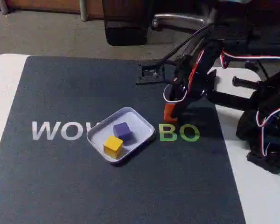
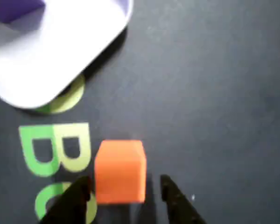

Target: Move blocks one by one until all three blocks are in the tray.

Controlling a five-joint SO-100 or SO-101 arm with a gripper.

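From my seat I see the gripper (image 2: 123,193) lowered over the orange block (image 2: 120,171) in the wrist view, its two dark fingertips standing on either side of the cube with a sliver of mat showing between each tip and the block's faces, so the jaws are parted and not yet pressing on it. The block rests on the dark mat (image 1: 60,186), just beside the green lettering (image 1: 179,133). In the fixed view the orange block (image 1: 170,112) sits right of the tray (image 1: 141,120), under the arm (image 1: 196,74). The purple block (image 1: 122,130) and the yellow block (image 1: 113,145) lie inside the tray, touching each other.
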